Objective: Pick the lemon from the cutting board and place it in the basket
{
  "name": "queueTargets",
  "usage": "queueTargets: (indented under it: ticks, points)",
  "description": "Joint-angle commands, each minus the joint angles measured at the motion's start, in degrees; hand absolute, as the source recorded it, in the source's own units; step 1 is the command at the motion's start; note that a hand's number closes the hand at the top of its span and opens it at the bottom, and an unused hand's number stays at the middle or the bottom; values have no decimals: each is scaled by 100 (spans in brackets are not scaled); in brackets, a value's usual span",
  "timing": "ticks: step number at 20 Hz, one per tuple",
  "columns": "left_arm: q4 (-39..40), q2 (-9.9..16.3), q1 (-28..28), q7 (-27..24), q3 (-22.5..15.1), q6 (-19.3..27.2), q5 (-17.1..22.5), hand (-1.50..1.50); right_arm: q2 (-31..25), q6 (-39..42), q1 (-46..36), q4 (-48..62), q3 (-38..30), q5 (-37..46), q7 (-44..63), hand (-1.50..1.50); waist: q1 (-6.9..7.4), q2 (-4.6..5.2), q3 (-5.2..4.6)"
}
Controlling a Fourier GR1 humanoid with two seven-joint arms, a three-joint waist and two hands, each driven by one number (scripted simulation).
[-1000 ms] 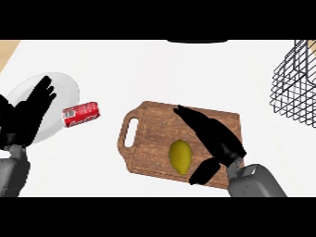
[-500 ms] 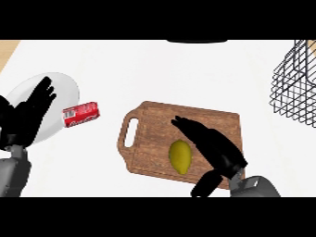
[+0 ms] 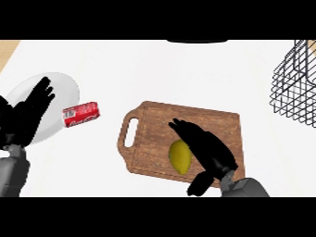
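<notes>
Closest in, the right hand point(image 3: 205, 150) sits over the cutting board point(image 3: 187, 120) with fingers straight and relaxed, not closed on anything. It lies just beside the lemon point(image 3: 179, 156), partly overlapping its right edge, and I can't tell if it's actually touching. The lemon is lying lengthwise on the board's near half. Off to the side, the left hand point(image 3: 20, 115) is resting open, fingers up, in front of a white plate point(image 3: 68, 88), with a red can point(image 3: 81, 114) on its side between plate and board.

Far right is the wire basket point(image 3: 304, 92), well apart from the board. My worry: a lemon is rounded, so if the fingers curl in from one side only it could roll off toward the handle slot. The long carry to the basket is risky too.
</notes>
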Motion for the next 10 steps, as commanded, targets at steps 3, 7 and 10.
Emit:
queueTargets:
  ticks: [3, 7, 10]
  points:
    - [27, -6, -123, -42, 89, -72, 24, 0, -113, 220, -539, 568, 182, 490, -164, 150, 14, 6, -1]
    - [-643, -138, 139, 400, -15, -61, 37, 0, 128, -294, -649, 1305, 36, 729, -622, 150, 29, 0, 1]
    - [-245, -188, 161, 90, 94, -25, -96, 0, 155, -407, -374, 1085, 151, 900, -739, 150, 9, 2, 0]
